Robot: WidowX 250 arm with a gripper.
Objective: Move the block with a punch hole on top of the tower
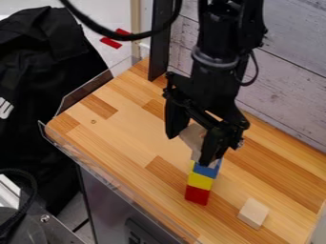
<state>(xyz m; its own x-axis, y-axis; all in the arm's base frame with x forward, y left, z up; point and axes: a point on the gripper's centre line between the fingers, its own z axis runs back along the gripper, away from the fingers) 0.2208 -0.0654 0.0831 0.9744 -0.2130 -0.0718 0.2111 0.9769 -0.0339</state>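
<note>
Loose block (253, 214) rests on the bench (121, 143), near the red, yellow and blue tower (200, 181). Above the tower, the end effector (191, 149) clamps a wooden block (193, 135).

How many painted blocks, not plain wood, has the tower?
3 distinguishable: a red block at bottom, a yellow block above, a blue block over that; the black gripper may hide more.

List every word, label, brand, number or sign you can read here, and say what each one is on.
None can be read with certainty.
White marking on the black fabric: cut off at the left edge, unreadable.
Pale marks on the dark panel at the bottom edge: too blurred and cut off to read.
Red block, yellow block, loose wooden block: no text seen.
</note>
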